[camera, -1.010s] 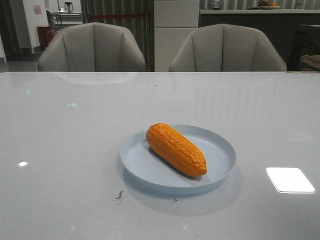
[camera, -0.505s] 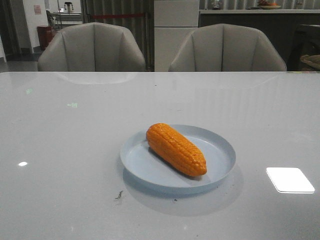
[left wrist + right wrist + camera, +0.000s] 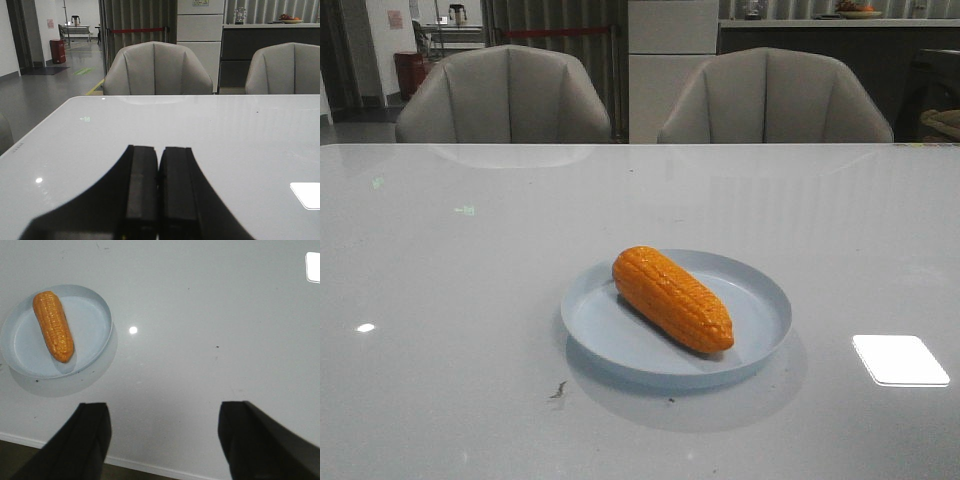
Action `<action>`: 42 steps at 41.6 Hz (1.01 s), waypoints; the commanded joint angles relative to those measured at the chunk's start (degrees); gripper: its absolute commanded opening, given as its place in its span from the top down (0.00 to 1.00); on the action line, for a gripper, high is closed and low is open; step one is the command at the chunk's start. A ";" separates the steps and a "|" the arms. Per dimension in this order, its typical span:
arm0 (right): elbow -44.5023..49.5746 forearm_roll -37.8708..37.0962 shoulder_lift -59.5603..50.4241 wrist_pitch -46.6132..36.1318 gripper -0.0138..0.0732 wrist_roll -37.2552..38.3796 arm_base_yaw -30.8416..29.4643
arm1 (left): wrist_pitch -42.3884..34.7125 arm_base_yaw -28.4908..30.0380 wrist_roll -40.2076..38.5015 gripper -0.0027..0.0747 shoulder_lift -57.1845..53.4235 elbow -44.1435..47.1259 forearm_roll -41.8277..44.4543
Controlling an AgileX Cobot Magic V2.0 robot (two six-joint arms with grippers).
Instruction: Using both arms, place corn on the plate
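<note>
Left gripper (image 3: 159,192) fingers pressed together, holding nothing; right gripper (image 3: 165,440) fingers wide apart above the table (image 3: 440,300). Farther out, the corn (image 3: 672,298) lies inside the plate (image 3: 760,300). Only risk I see: a careless arm nudging it off.

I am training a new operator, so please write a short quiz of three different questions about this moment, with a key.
1. True or false: the corn lies on the table beside the plate.
2. Multiple choice: how do the two tools stand? A) both open; B) left tool shut, right tool open; C) left open, right shut.
3. Short answer: in the front view, which end of the corn is nearer the camera, the tapered or the thick one?

Key
1. False: the corn rests inside the plate.
2. B: the left fingers are pressed together holding nothing, and the right fingers are wide apart above the table.
3. The tapered end.
</note>
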 commanded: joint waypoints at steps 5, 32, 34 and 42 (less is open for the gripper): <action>-1.40 0.27 0.06 -4.00 0.20 -0.31 -0.41 | -4.38 0.10 -0.45 0.84 0.61 2.14 -0.50; 6.17 0.08 -7.44 -14.36 0.79 -0.31 -4.52 | -4.38 0.10 -0.45 0.84 0.61 2.14 -0.50; 9.16 1.38 -9.29 -18.27 0.77 -0.31 -5.01 | -4.38 0.10 -0.45 0.84 0.61 2.14 -0.50; 18.74 1.98 -17.35 -32.54 0.77 -0.31 -5.00 | -4.38 0.10 -0.45 0.84 0.61 2.14 -0.50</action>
